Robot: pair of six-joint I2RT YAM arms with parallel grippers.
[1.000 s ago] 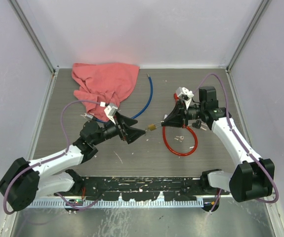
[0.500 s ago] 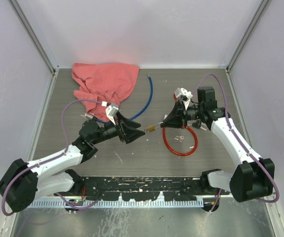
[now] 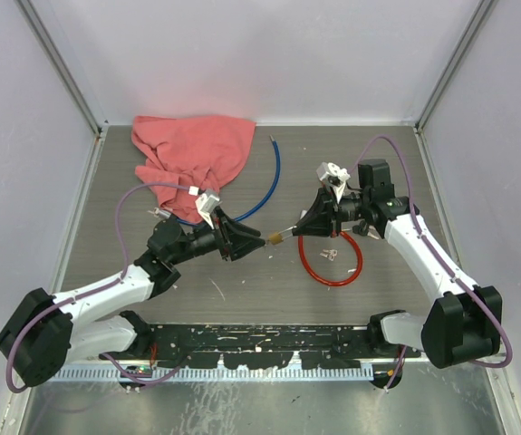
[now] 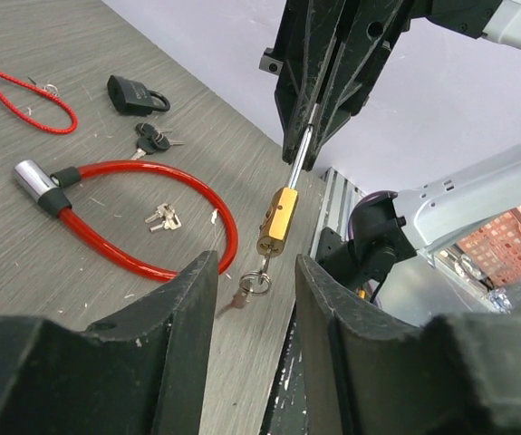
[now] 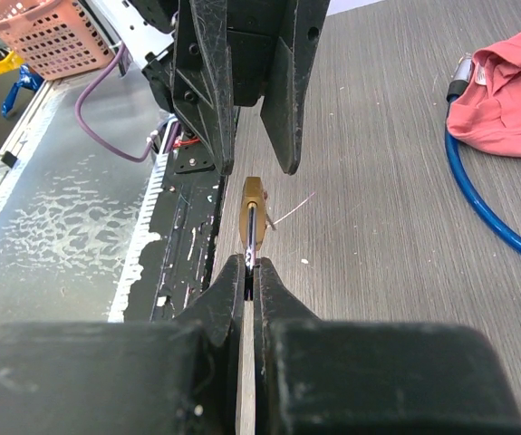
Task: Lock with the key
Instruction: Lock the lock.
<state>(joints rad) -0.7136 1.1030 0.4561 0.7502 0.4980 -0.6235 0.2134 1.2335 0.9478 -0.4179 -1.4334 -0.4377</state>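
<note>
Here, a small brass padlock [image 4: 278, 220] is held in mid-air above the grey table [image 3: 242, 281], between the two arms and near the table's middle. It is gripped by its thin steel shackle, on which the right gripper [image 5: 249, 263] is clamped tight, so that the lock's body is pointed toward the left arm. A key [image 4: 240, 297] on a small ring [image 4: 260, 283] is seen hanging from the lock's free end. Whether another key is seated in the keyhole cannot be told. The left gripper [image 4: 255, 263] is positioned just beside that end, its jaws parted and nothing grasped between them. The key and ring are framed in the gap and, as far as can be seen, touched by neither finger. On the table, a red cable lock [image 4: 138, 166] is laid in a loop beneath the right arm, with a bunch of small keys [image 4: 160, 216] inside the loop and a black padlock [image 4: 133, 93] beyond it. A blue cable [image 3: 277, 177] and a crumpled red cloth [image 3: 192, 149] are seen toward the back.
</note>
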